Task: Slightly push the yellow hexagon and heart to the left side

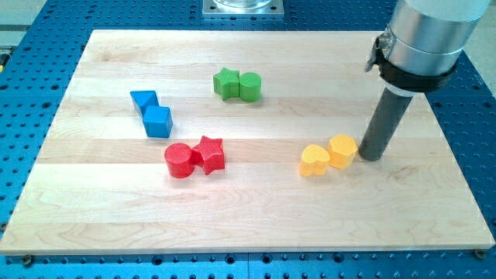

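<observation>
The yellow hexagon (342, 149) and the yellow heart (314, 160) lie side by side, touching, right of the board's middle; the heart is on the left. My tip (370, 157) stands just to the right of the hexagon, at or very near its right side. The rod rises from there to the arm's grey wrist at the view's top right.
A red cylinder (178, 160) and red star (210, 153) touch left of centre. A blue triangle (144, 101) and blue cube (158, 122) sit at the left. A green star (226, 83) and green cylinder (250, 87) sit near the top. The wooden board (256, 225) lies on a blue perforated table.
</observation>
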Robot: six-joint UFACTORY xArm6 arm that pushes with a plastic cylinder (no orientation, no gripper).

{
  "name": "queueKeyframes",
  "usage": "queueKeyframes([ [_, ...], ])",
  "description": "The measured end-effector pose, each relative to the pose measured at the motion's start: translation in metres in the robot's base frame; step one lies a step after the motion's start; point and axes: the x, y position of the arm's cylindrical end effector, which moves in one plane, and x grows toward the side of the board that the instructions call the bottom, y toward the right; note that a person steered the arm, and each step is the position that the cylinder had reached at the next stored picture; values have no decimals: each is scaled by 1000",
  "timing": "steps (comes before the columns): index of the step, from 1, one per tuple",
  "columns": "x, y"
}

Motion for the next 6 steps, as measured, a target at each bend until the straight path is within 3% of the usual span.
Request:
queueKeyframes([
  [3, 0, -31],
  [5, -29, 101],
  [6, -29, 101],
])
